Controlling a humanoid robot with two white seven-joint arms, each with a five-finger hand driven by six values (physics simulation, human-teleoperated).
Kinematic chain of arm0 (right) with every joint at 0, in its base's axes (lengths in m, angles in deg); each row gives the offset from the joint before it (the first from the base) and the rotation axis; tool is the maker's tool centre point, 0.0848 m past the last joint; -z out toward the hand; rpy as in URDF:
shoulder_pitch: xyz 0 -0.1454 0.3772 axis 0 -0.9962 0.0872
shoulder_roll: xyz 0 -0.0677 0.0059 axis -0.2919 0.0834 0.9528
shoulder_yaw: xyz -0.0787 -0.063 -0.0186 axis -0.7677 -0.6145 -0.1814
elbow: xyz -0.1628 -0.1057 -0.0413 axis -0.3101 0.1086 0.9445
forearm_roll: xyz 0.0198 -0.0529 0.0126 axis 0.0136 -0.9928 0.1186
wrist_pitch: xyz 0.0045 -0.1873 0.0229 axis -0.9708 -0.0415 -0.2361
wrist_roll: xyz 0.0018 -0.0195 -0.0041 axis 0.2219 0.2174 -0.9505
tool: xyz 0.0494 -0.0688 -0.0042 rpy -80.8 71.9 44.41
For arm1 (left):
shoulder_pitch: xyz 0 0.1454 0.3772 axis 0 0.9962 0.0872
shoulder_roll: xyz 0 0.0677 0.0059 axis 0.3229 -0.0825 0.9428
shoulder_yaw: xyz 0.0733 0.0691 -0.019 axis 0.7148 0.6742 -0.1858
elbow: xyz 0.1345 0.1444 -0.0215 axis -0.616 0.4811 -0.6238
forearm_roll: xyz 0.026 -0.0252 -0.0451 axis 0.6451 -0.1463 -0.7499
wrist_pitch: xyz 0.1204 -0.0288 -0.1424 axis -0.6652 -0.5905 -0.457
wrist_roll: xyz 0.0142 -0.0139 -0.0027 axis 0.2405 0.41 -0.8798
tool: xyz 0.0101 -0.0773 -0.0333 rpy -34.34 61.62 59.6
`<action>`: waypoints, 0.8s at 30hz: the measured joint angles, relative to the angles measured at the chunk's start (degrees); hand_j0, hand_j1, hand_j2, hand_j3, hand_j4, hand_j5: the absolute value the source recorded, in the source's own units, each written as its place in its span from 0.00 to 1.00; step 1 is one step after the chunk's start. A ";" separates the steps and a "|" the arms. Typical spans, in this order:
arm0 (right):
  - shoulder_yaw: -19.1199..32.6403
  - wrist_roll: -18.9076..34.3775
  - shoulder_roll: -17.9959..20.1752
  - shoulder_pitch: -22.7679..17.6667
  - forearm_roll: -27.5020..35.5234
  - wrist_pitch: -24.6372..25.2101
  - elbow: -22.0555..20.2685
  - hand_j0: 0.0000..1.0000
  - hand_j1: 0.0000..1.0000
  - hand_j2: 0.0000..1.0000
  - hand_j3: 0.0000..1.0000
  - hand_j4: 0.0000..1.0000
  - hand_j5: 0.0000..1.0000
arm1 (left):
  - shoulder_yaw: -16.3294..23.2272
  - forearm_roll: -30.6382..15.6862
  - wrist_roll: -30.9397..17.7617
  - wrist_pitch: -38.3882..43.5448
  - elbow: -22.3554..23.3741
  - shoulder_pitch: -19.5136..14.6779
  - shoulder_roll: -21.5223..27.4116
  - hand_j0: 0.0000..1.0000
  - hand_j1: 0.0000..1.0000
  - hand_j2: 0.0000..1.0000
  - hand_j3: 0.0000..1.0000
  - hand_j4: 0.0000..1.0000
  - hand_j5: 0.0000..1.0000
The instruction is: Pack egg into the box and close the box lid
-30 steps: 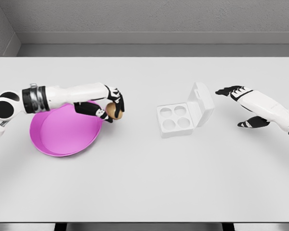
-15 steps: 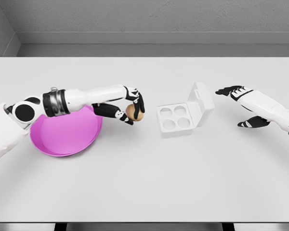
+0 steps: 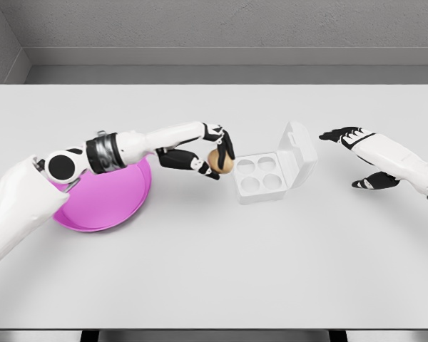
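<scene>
One egg (image 3: pixel 221 162) is gripped in the left robot hand (image 3: pixel 215 157), pinched between the curled fingers and thumb, and is held above the desk (image 3: pixel 214 263) just beside the box (image 3: pixel 260 177), at about nine o'clock from its tray. It appears to be held from above and behind, so that its underside is left free for lowering into a cup. The egg's long axis seems tilted, with the top toward twelve o'clock, though which end is blunter cannot be told. The four cups are seen empty. The lid (image 3: pixel 298 153) is stood open at two o'clock from the tray, hinged on the far right edge, so access is left clear. At three o'clock the right robot hand (image 3: pixel 357 153) is held open near the lid, probably for closing it. At nine o'clock a pink plate (image 3: pixel 100 206) is lying on the desk.
</scene>
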 measured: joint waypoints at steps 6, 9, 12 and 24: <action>-0.02 0.00 0.00 0.00 0.00 -0.01 0.00 1.00 1.00 1.00 1.00 1.00 1.00 | -0.31 -0.42 0.01 0.00 2.10 0.18 -2.58 0.28 0.28 0.28 0.28 0.28 0.28; -0.02 0.00 0.00 0.00 0.00 -0.02 0.00 1.00 1.00 1.00 1.00 1.00 1.00 | -0.46 -0.64 0.02 0.01 2.95 0.18 -3.78 0.28 0.28 0.28 0.28 0.28 0.28; -0.03 0.00 0.00 0.00 0.00 -0.01 0.00 1.00 1.00 1.00 1.00 1.00 1.00 | -0.52 -0.74 0.00 0.01 3.36 0.18 -4.76 0.28 0.28 0.28 0.28 0.28 0.28; -0.04 0.00 0.00 0.00 0.00 -0.02 0.00 1.00 1.00 1.00 1.00 1.00 1.00 | -0.67 -1.07 -0.03 0.01 3.76 0.09 -7.11 0.29 0.29 0.29 0.29 0.29 0.29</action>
